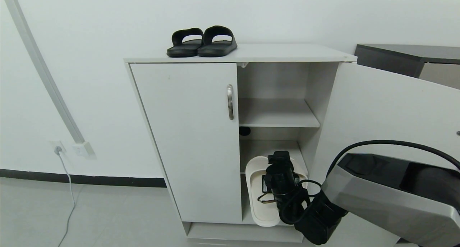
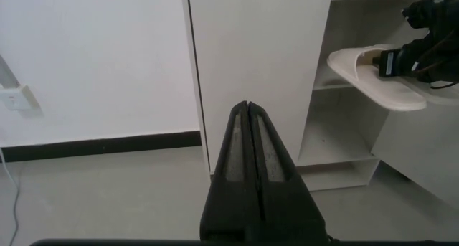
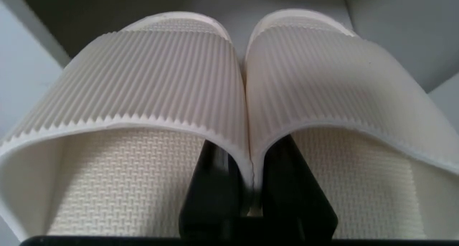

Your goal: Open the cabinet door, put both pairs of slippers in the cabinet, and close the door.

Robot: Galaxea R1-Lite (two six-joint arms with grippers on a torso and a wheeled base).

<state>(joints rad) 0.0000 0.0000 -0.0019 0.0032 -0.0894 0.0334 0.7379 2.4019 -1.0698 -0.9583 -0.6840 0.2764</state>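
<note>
White slippers [image 1: 257,189] are in the right claw [image 1: 279,164], at the mouth of the cabinet [image 1: 287,52], toes pointing into the second shelf down [image 1: 257,148] and heels hanging out past its front edge. Whether the soles are touching the shelf cannot be told.

The right wrist view explains the grip. One finger sits inside each slipper, and the claw pinches the two inner strap edges together. That looks like the way to carry both slippers as one pair in a single trip.

The right-hand door [image 1: 381,106] is swung wide, which leaves that half open for loading. The left-hand door [image 1: 187,139] is shut, its metal handle [image 1: 230,102] at the inner edge.

Black slippers [image 1: 202,42] sit side by side on the cabinet's top, toward its left end, well apart from the white pair and waiting their turn.

The left claw [image 2: 247,145] hangs low in front of the shut door, fingers pressed together and holding nothing. Judging by that, it is simply parked out of the way.

- **Slippers:** two pairs, four in all, one pair white and one black.
- **Doors:** two, one open and one closed.
- **Shelves in the open half:** two, both bare apart from the white toes.
</note>
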